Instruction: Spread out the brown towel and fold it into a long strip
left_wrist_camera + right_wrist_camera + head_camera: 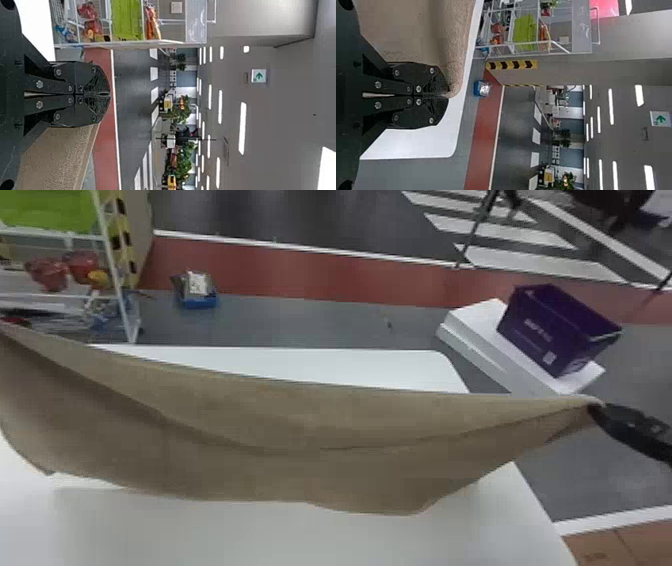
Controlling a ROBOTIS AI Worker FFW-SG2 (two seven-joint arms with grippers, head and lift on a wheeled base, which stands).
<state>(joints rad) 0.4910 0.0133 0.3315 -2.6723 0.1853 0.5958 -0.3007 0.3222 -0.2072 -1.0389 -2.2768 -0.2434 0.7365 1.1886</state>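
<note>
Black arm [346, 55], round silver screws [378, 84]

The brown towel [57, 158] hangs at the closed left tool [109, 94].

Head view, one, above white table [300, 535], facing forward and down; wrist views, two, turned sideways, close by brown towel [280, 420], facing outward — towel and white rack [112, 265] common to all three.
</note>
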